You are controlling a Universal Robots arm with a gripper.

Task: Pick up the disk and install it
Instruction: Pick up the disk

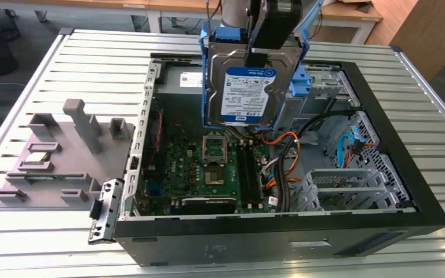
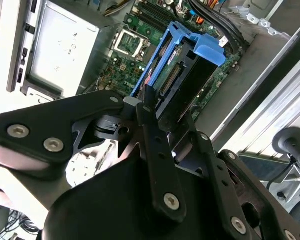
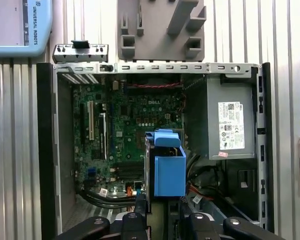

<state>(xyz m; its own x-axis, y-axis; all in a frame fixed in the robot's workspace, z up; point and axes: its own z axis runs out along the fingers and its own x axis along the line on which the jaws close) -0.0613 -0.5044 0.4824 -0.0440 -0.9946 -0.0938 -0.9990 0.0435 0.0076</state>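
The disk (image 1: 247,95) is a silver hard drive with a white-and-blue label, framed by a blue caddy (image 1: 206,81). It hangs upright above the open computer case (image 1: 284,243), over the motherboard (image 1: 211,165). My gripper (image 1: 263,49) comes down from above and is shut on the disk's upper end. In the second wrist view the disk (image 2: 182,85) shows edge-on between my black fingers (image 2: 151,130). In the first wrist view the disk's blue caddy (image 3: 169,170) sits just ahead of my gripper (image 3: 162,215), above the board.
The case lies open on a slatted metal table (image 1: 44,243). Inside are a power supply (image 3: 230,122), a metal drive cage (image 1: 345,184) and black, orange and blue cables (image 1: 288,153). A grey fixture block (image 1: 60,145) stands at the exterior view's left.
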